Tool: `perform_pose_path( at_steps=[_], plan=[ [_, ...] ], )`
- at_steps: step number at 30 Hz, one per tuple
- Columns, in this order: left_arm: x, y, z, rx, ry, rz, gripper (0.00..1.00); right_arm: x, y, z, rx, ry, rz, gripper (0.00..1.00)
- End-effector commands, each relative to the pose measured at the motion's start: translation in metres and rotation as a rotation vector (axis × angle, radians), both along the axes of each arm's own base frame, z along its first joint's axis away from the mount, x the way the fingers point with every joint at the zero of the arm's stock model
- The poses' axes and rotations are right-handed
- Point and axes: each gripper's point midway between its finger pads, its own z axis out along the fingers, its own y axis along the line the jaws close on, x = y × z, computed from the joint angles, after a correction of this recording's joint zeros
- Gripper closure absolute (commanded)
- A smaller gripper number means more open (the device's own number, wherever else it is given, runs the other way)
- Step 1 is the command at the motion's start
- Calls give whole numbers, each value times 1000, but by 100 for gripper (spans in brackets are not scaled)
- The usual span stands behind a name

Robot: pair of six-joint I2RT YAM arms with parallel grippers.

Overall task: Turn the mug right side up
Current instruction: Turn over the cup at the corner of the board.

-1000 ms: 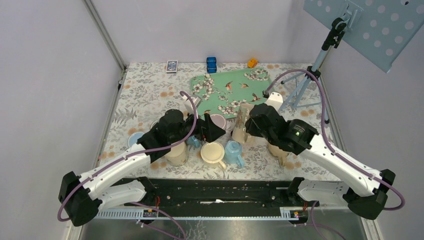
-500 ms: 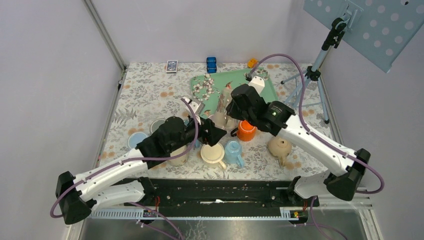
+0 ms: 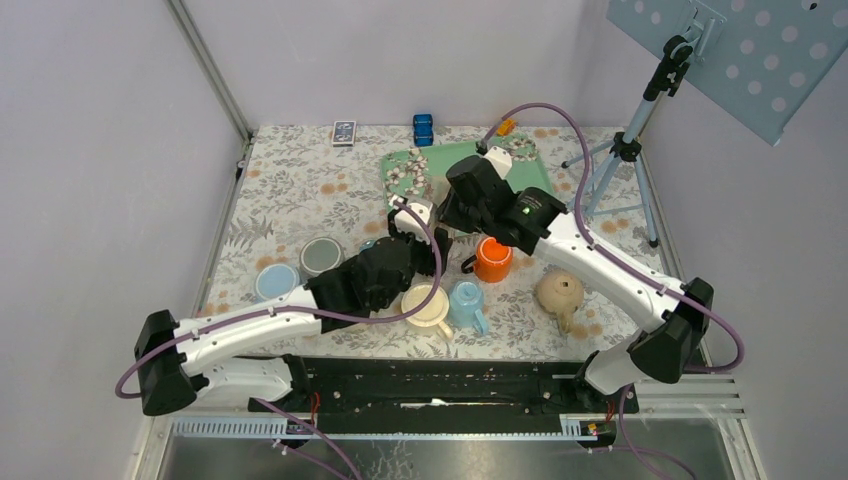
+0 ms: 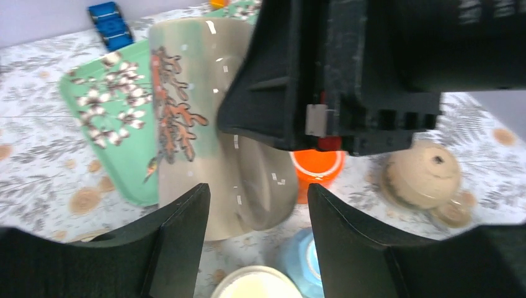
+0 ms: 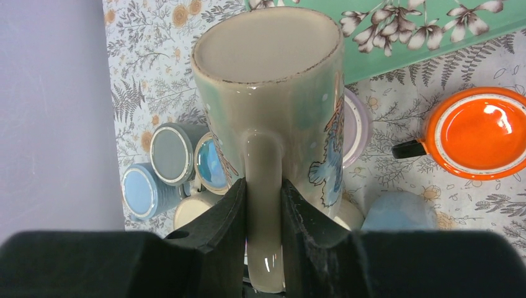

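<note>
judging by how things lie, a handover between the arms is taken to be the step in hand: the mug point(image 5: 267, 93) is held clear of the bench point(image 3: 290, 190), up beside the orange cup point(image 5: 481, 133), its handle clenched between the fingers of the right end effector point(image 5: 265, 205). the left end effector point(image 4: 255, 205) is set in front of the mug's body with its fingers apart and a gap seen on the orange cup's side, so nothing is judged to be grasped by it yet. next, a firm hold on the body is called for, then a release of the handle and a roll until the mouth faces up. the flat closed base, turned towards the camera, is shown only in the right wrist view; the mug's painting is given by both wrist views, that gap only by the left one; from overhead the mug is mostly covered by the arms.
</note>
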Motion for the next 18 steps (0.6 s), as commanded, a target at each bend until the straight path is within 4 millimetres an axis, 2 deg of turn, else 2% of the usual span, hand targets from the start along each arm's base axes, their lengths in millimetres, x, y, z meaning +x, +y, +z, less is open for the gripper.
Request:
perform_pose_path(
  at_steps=[1, 13, 18],
  plan=[
    [18, 15, 24, 17, -79, 135, 38, 22, 14, 77, 210, -156, -39, 100],
    [21, 8, 14, 77, -85, 173, 40, 23, 24, 78, 236, -143, -15, 100],
    [29, 11, 20, 79, -105, 234, 50, 22, 26, 75, 240, -135, -8, 100]
  ],
)
